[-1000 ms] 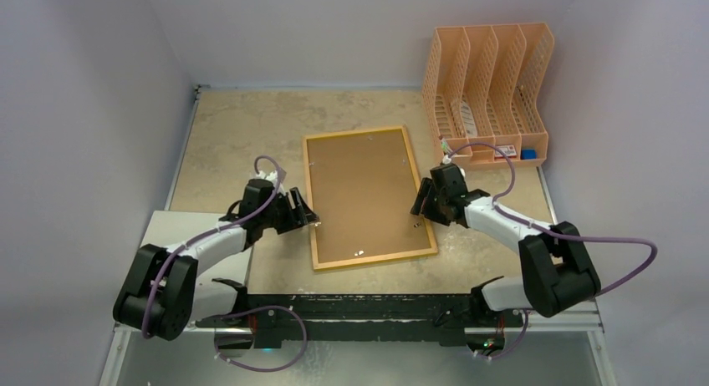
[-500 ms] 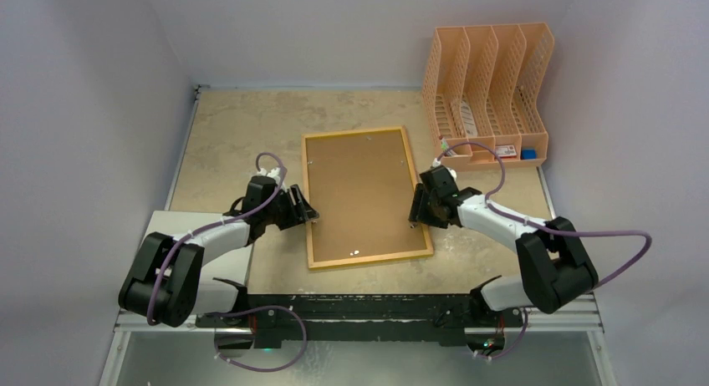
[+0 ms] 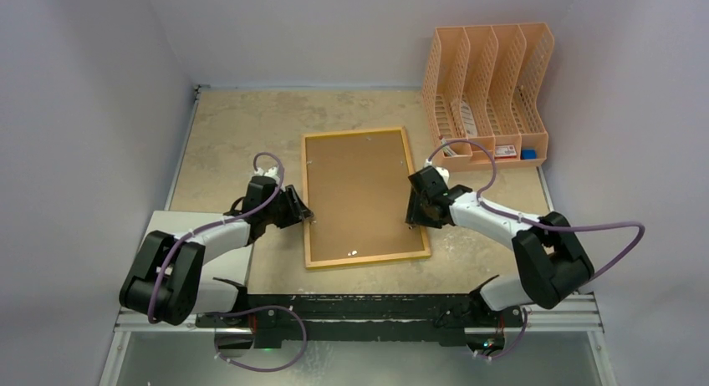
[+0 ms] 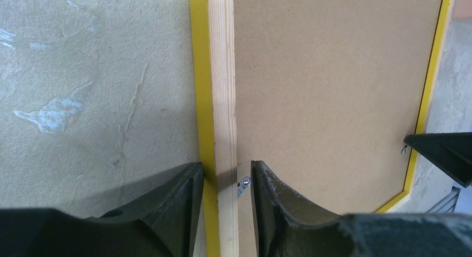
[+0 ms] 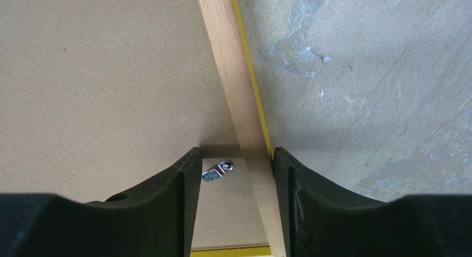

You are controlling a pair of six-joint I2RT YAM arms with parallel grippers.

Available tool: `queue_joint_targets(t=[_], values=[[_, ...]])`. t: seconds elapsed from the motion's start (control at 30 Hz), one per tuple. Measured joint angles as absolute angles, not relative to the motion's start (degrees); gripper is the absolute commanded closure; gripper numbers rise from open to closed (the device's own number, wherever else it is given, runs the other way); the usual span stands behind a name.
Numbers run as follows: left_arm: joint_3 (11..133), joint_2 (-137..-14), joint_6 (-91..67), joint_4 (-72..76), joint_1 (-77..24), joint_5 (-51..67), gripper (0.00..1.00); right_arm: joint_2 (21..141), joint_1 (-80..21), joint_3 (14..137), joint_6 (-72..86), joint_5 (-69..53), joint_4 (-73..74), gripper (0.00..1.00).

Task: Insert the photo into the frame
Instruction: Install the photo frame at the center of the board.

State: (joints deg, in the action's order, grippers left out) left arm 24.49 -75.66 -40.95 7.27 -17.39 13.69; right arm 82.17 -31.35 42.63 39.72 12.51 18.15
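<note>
The frame lay back-up in the middle of the surface, with a brown backing board inside it. The left pincer straddled the frame's left rail, partly open, with a gap at its inner finger. The right pincer straddled the right rail, also partly open and not clamped.
</note>
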Motion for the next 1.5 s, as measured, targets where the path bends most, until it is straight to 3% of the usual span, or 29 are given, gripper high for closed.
queue_joint_targets(t=[0.13,0.3,0.43,0.87,1.0,1.37,1.43,1.5], values=[[24.5,-76.0,-41.1,7.9,-17.4,13.1,0.63,81.6,-31.5,42.5,38.7,12.0,19.5,0.52],[24.5,-76.5,-41.4,8.6,-17.4,12.8,0.64,81.3,-31.5,42.0,37.6,10.3,19.4,0.43],[24.5,-76.6,-41.4,8.9,-17.4,12.6,0.64,81.2,-31.5,41.8,37.0,8.4,19.4,0.43],[24.5,-76.7,-41.4,9.3,-17.4,11.5,0.64,79.7,-31.5,41.3,36.4,7.5,22.2,0.66],[24.6,-76.8,-41.4,9.5,-17.4,11.1,0.64,79.2,-31.5,41.2,36.7,7.6,23.1,0.79],[24.6,-76.9,-41.4,9.6,-17.3,10.9,0.64,78.7,-31.5,41.1,38.0,7.8,23.9,0.85],[24.6,-77.0,-41.4,9.7,-17.2,10.9,0.64,78.5,-31.5,41.0,38.2,7.9,23.9,0.82],[24.6,-77.0,-41.4,9.7,-17.2,10.9,0.64,78.2,-31.6,40.9,38.5,8.0,24.0,0.61]])
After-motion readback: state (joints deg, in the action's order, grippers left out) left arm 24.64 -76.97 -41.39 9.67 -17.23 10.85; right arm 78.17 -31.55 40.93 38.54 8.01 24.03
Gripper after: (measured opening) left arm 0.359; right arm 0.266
